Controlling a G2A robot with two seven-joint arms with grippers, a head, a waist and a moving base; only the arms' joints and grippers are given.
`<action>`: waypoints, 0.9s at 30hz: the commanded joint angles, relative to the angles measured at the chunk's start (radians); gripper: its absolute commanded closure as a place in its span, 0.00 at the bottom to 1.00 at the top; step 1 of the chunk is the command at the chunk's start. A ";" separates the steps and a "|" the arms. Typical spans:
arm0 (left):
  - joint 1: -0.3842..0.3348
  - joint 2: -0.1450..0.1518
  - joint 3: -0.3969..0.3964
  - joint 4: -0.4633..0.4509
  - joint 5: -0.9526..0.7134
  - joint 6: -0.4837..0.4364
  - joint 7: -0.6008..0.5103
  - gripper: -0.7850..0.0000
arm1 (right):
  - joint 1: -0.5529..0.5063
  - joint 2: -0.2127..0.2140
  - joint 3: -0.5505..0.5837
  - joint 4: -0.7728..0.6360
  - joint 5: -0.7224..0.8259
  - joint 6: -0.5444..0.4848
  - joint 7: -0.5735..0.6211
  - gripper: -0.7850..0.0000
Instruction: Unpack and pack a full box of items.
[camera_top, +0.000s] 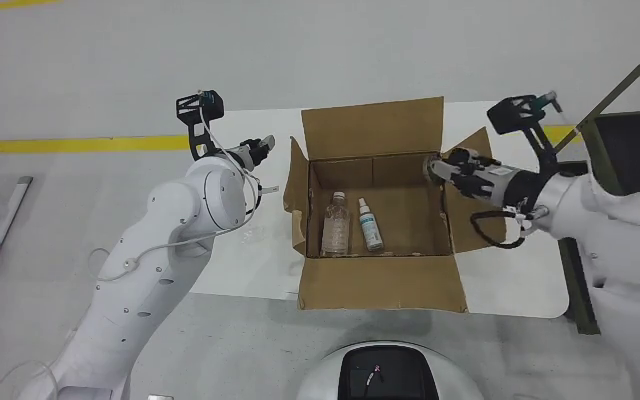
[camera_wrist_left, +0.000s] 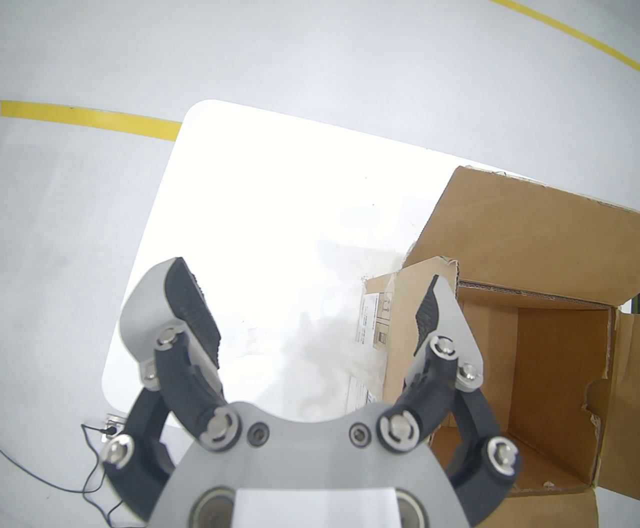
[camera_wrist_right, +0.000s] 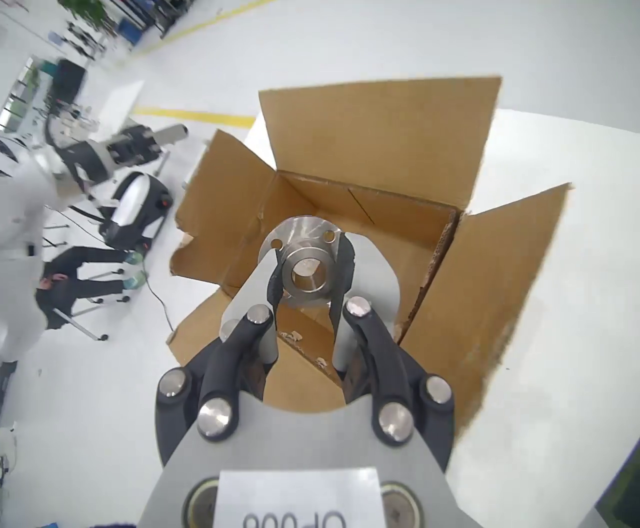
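Note:
An open cardboard box (camera_top: 382, 286) stands on the white table, flaps spread. Inside lie a clear plastic bottle (camera_top: 336, 224) and a small spray bottle (camera_top: 370, 224), side by side. My right gripper (camera_wrist_right: 307, 265) is shut on a shiny metal flange (camera_wrist_right: 306, 261) and hangs over the box's right side (camera_top: 440, 168). My left gripper (camera_wrist_left: 305, 295) is open with nothing between its fingers, above the table just left of the box (camera_wrist_left: 545, 280); from above it sits at the box's left flap (camera_top: 262, 147).
The white table (camera_top: 520, 280) has bare room left and right of the box. A yellow floor line (camera_top: 90, 144) runs behind the table. A dark green object (camera_top: 615, 150) stands at the far right edge.

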 joint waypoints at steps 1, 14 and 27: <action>0.000 0.000 0.000 0.000 0.000 0.000 0.000 0.00 | 0.026 -0.007 -0.123 0.048 -0.083 0.050 -0.017 1.00; 0.000 0.000 0.000 0.000 0.000 0.000 0.000 0.00 | 0.143 -0.055 -0.530 0.323 -0.559 0.250 -0.015 1.00; 0.000 0.000 0.000 0.000 0.000 0.000 0.000 0.00 | 0.216 -0.114 -0.624 0.560 -0.538 0.227 -0.044 1.00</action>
